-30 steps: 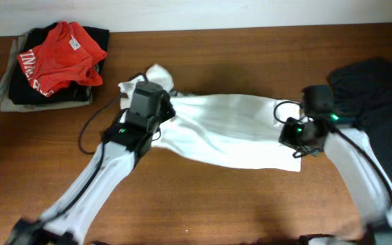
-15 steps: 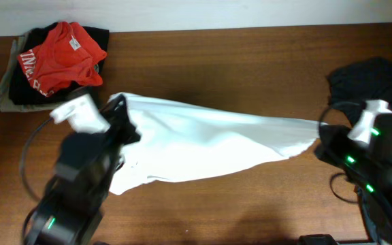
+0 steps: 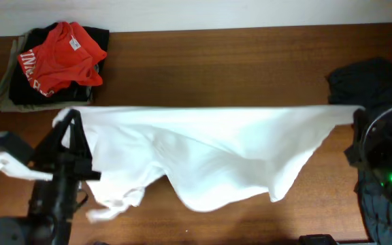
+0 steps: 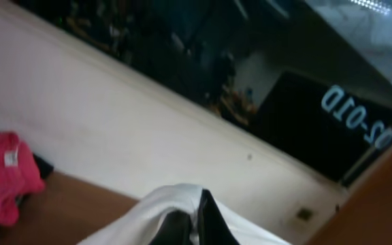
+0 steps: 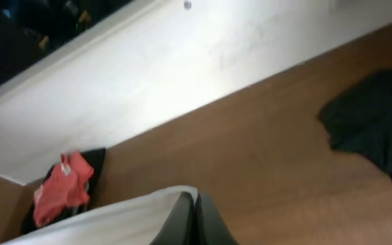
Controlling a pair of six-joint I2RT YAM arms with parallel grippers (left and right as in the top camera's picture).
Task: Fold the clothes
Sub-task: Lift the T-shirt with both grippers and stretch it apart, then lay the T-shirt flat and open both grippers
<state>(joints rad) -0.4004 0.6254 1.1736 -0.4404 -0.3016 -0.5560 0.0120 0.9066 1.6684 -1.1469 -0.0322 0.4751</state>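
Overhead: left gripper [image 3: 69, 117] and right gripper [image 5: 193, 205] each clench the white T-shirt [image 3: 209, 146], spread between them

White T-shirt [image 3: 209, 153] taut above table [image 3: 216, 64]

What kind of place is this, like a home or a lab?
Probably a lab or office workroom: a wooden table against a plain white wall, a dark glass pane with lettering, and robot arms stretching a white T-shirt.
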